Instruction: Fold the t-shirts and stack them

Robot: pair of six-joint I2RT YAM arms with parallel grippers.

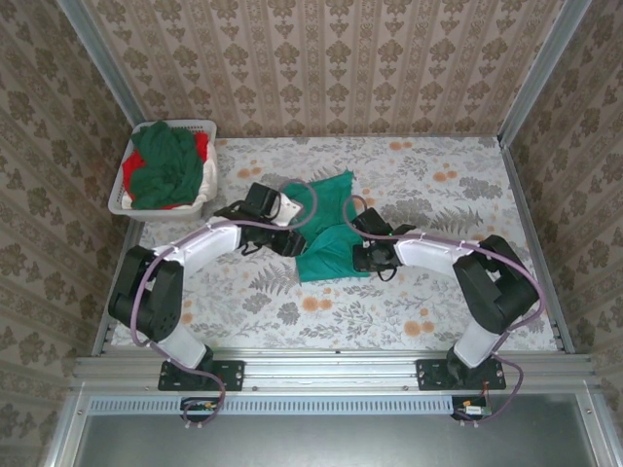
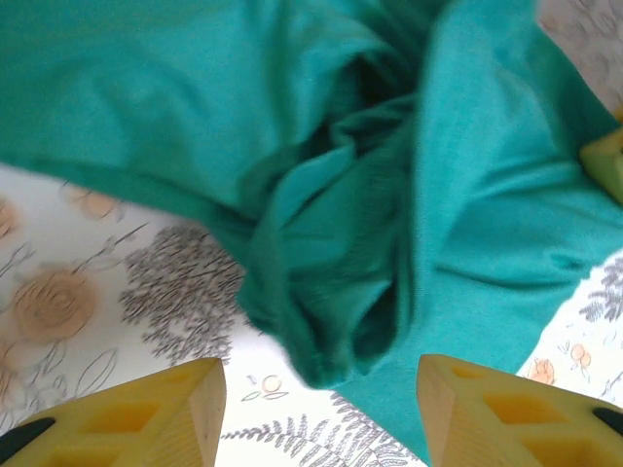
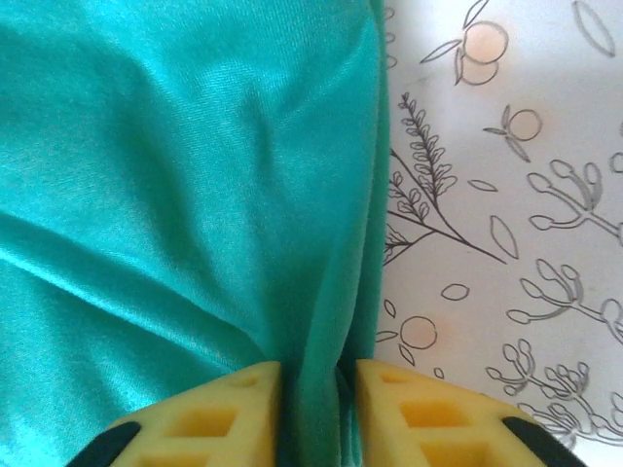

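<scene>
Shirt (image 1: 326, 261) ready for folding
Right gripper (image 3: 310, 409) has the shirt's edge between its fingers (image 3: 224, 418), maybe to pull it flat; left gripper (image 2: 321, 409) is partly open, shirt bunched just ahead.

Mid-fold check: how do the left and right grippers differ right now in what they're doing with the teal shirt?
The left gripper stands partly open, while the right gripper is closed to a narrow gap. The left one grips nothing, with the bunched teal t-shirt lying just ahead of it; the right one's parted fingers straddle a fold of that shirt near its edge. Both are yellow and sit at the same shirt.
</scene>
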